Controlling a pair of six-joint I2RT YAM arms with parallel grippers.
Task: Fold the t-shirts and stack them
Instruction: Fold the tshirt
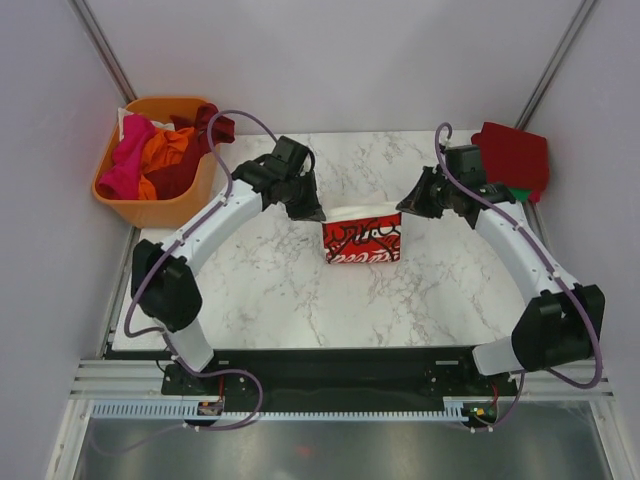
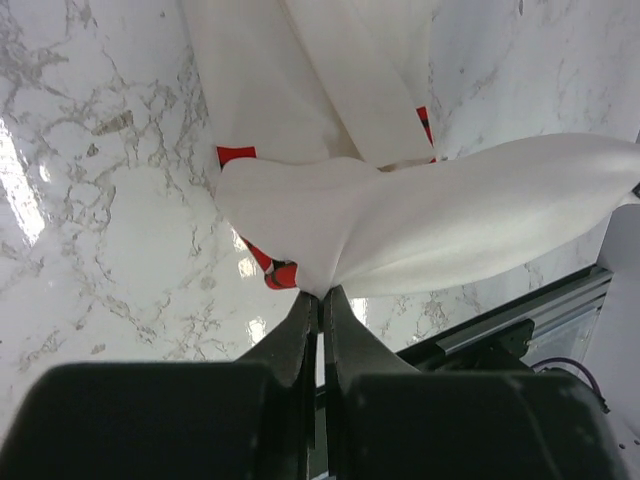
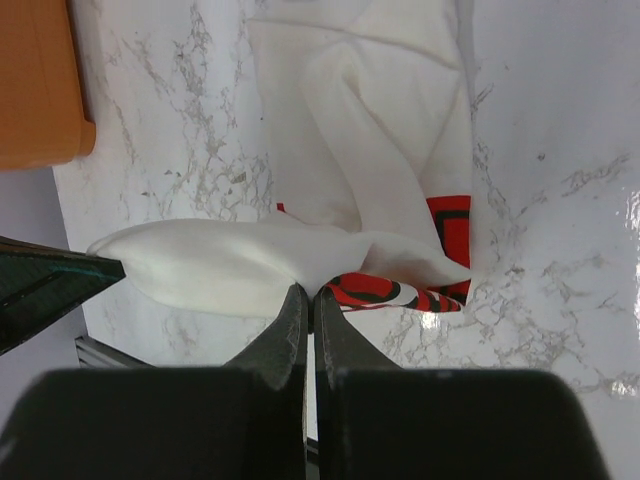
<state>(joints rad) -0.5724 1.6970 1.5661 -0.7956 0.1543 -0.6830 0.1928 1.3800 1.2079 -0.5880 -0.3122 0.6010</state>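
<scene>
The cream-white t-shirt with red print hangs between my two grippers over the middle of the marble table. My left gripper is shut on its left top corner; the wrist view shows the jaws pinching white cloth. My right gripper is shut on the right top corner; its jaws pinch the white fold, with red print just beyond. The shirt's lower part lies on the table. Other tees, pink, orange and dark red, are piled in the basket.
An orange plastic basket stands at the far left corner, also in the right wrist view. A folded red tee over a green one lies at the far right edge. Marble table surface lies in front of the shirt.
</scene>
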